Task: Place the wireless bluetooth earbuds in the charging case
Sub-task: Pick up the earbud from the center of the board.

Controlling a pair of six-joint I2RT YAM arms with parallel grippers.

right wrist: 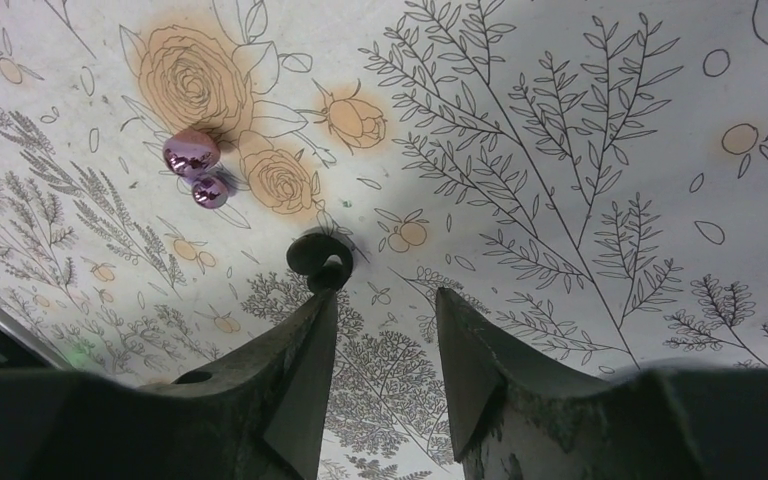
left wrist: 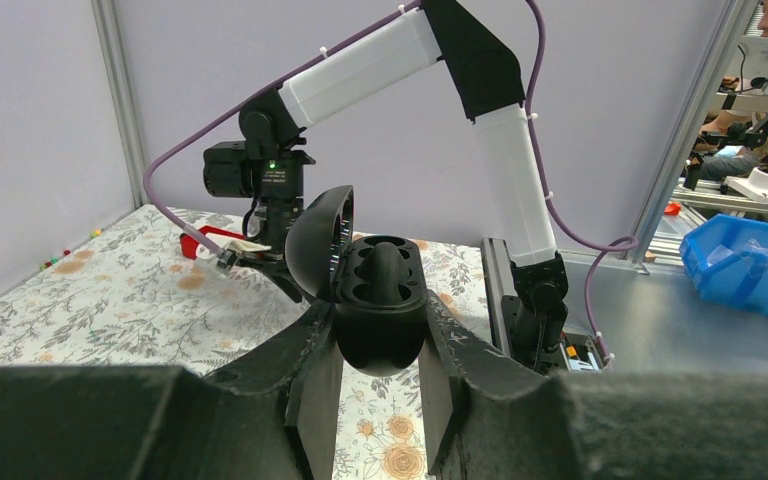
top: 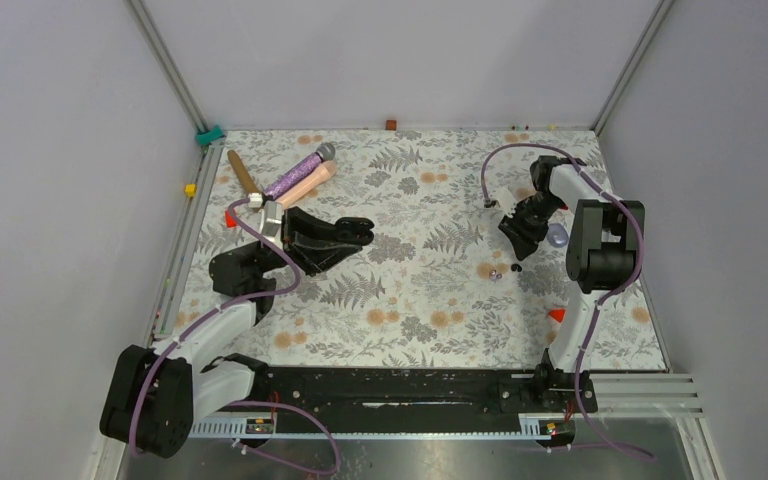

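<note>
Currently the left tool [left wrist: 380, 350] is clamping the black case [left wrist: 378, 300] between its two fingers [left wrist: 312, 375], holding it up off the table [top: 410, 300]. In the left wrist view the case is sitting with its long axis running away from the camera. Its open face is tipping up and toward the lens, so the moulded wells are showing. Its lid [left wrist: 318, 240] is standing open, hinged on the left side and rising upward. From above, the case is hovering over the left half of the table, just right of the microphones [top: 300, 178] lying near the far left corner.

Meanwhile the right tool [right wrist: 385, 300] is hanging low over the right half of the table, pointing down at the cloth. Its jaws are standing partly apart with nothing between them.

Both earbuds are lying loose on the table, close together and well apart from the case. The black earbud [right wrist: 318, 258] is resting just beyond the tip of the left-hand finger [right wrist: 300, 380] in the right wrist view; whether it is touching that tip cannot be told. Its round body is lying farther from the tool, and a small nub is pointing back toward the finger. The purple earbud [right wrist: 192, 165] is lying near it, farther up and to the left on an orange flower. Its long axis is slanting from upper left to lower right, with the larger lobe at the upper left and the smaller one facing the black earbud.
</note>
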